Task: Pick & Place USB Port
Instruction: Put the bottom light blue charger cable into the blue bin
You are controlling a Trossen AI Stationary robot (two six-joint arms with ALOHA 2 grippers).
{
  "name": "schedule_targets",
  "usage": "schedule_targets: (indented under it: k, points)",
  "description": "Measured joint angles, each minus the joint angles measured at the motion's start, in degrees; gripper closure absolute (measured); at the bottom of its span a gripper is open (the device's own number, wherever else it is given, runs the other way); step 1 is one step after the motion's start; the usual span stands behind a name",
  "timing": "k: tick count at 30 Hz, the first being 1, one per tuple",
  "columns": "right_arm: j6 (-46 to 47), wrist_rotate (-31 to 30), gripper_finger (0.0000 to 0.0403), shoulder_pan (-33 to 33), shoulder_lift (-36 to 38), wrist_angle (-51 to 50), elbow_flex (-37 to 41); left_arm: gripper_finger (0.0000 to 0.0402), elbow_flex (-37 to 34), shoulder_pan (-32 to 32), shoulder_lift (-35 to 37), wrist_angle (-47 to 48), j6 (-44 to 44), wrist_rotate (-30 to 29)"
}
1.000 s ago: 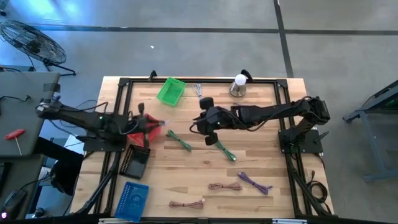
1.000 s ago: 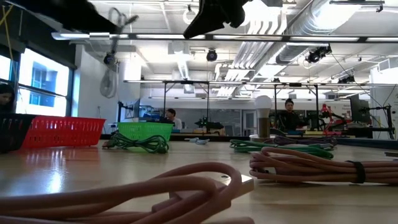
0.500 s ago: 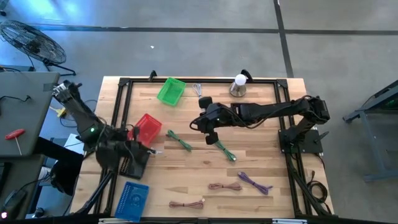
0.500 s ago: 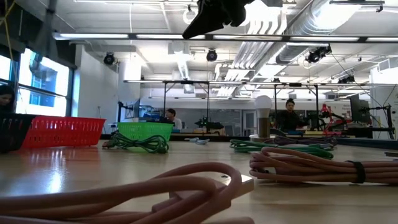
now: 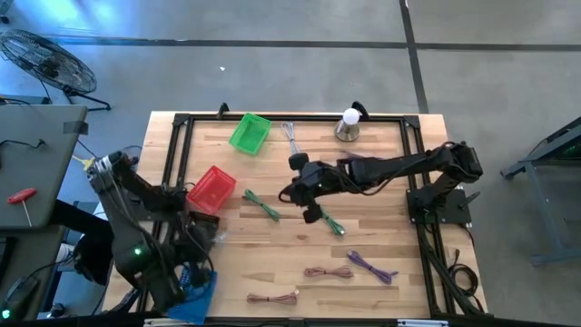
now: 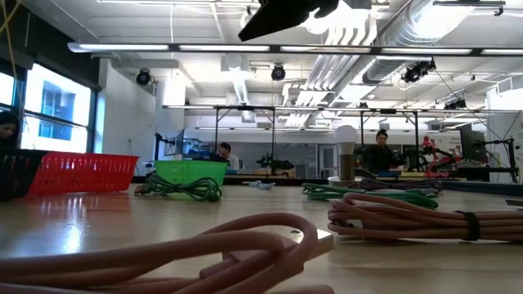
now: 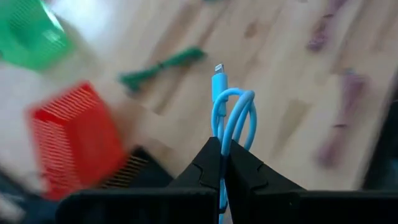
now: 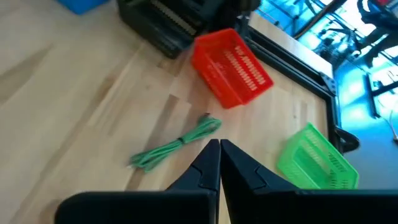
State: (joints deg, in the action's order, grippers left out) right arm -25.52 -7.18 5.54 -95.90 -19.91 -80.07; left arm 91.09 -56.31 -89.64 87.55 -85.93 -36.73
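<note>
My left gripper (image 7: 222, 148) is shut on a coiled light-blue USB cable (image 7: 231, 112). In the high view it hovers at the table's near-left (image 5: 201, 238), over the black basket (image 5: 195, 234) and next to the blue basket (image 5: 198, 289). My right gripper (image 8: 219, 147) is shut and empty. It hangs above mid-table (image 5: 304, 191), between two green cables (image 5: 263, 205) (image 5: 328, 220) that lie flat on the wood. The red basket (image 5: 211, 188) and green basket (image 5: 248, 133) stand on the left half. My left gripper pinches the light-blue cable's coil between its two fingers, at the loops' lower end (image 7: 224, 138). The loops and the connector tip (image 7: 218, 70) stick out beyond the fingertips. The cable is lifted clear of the table.
Pink cables (image 5: 325, 272) (image 5: 272, 297) and a purple one (image 5: 372, 265) lie near the near edge, and a grey cable (image 5: 290, 130) and a lamp (image 5: 349, 123) at the far edge. A black frame (image 5: 272, 117) borders the table. People sit in the room beyond (image 6: 380, 151).
My left arm has swung from over the red basket toward the table's near-left corner, still shut on the blue cable. My right gripper has shifted slightly toward the near edge.
</note>
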Motion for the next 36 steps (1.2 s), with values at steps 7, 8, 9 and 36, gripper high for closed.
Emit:
schedule_targets:
  k: [7, 8, 9, 36]
  points:
    - [0.5, -0.1, 0.0401, 4.2, 0.0, -2.6, 0.0, 0.0401, 1.6, 0.0, -6.6, -2.2, -16.4, 9.1]
    - [0.9, -0.1, 0.0401, 4.8, 0.0, -3.0, 0.0, 0.0401, 1.6, 0.0, -7.3, -2.2, -18.8, 10.7]
    - [1.2, -0.1, 0.0402, 5.5, 0.0, -3.4, 0.0, 0.0401, 1.6, 0.0, -7.8, -2.3, -20.9, 12.3]
    - [10.3, -1.5, 0.0402, 20.3, 0.0, -8.6, 4.0, 0.0401, -0.1, -0.7, -18.2, -7.0, -39.1, 35.3]
